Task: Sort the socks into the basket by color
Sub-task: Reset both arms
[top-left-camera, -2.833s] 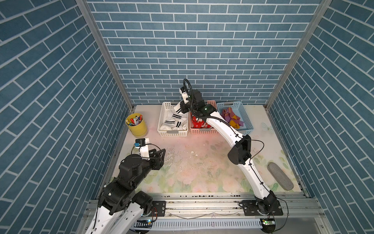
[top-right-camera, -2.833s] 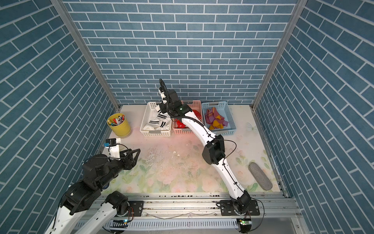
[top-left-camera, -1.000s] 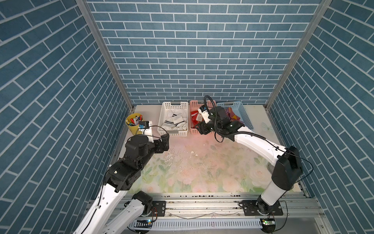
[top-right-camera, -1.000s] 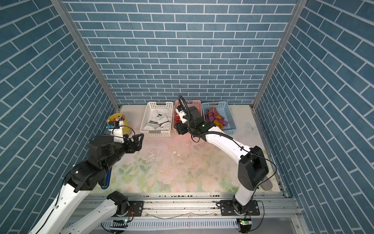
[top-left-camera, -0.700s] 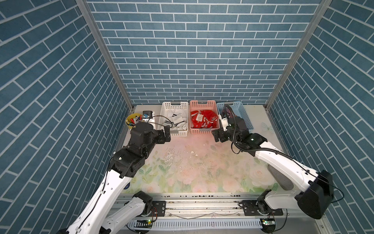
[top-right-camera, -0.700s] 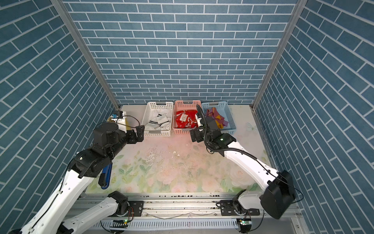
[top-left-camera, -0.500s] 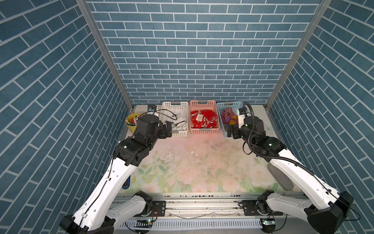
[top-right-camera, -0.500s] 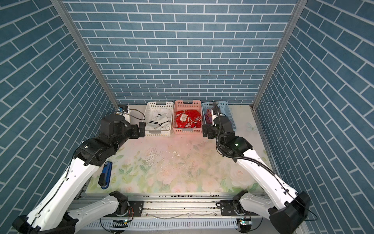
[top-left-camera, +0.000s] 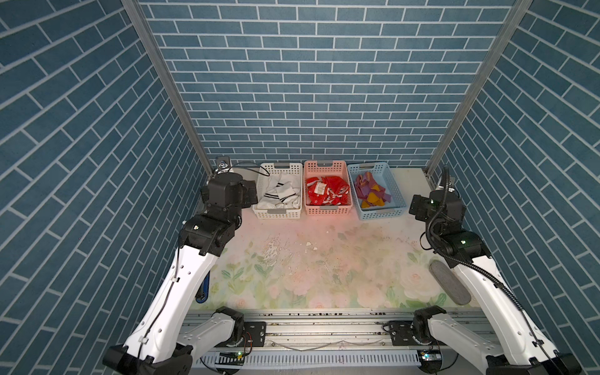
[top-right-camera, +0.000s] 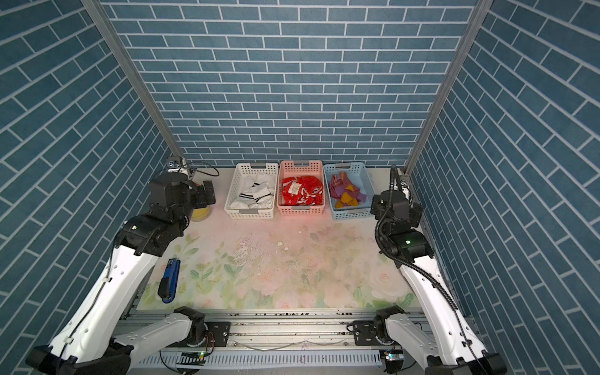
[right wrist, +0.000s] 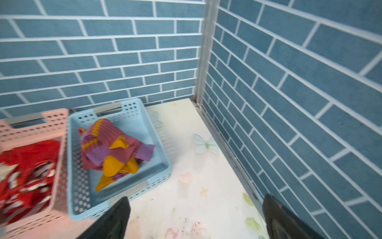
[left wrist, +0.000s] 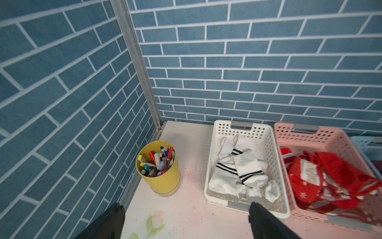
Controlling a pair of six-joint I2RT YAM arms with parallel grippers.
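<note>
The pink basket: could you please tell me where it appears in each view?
Top view: pink basket, middle of three.
Top view: pink basket, also the middle.
Left wrist: pink basket beside white basket.
Right wrist: pink basket beside blue basket.
Shared landmark: red socks inside it.

No text, label, brand or number could be read anywhere, not on the baskets [top-left-camera: 279, 212], socks [top-left-camera: 281, 192] or pen cup [left wrist: 164, 181].

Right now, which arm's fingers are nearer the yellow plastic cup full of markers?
Left. The left fingers hang open close by the yellow cup; the right fingers are far off on the opposite side, by the light blue perforated basket.
</note>
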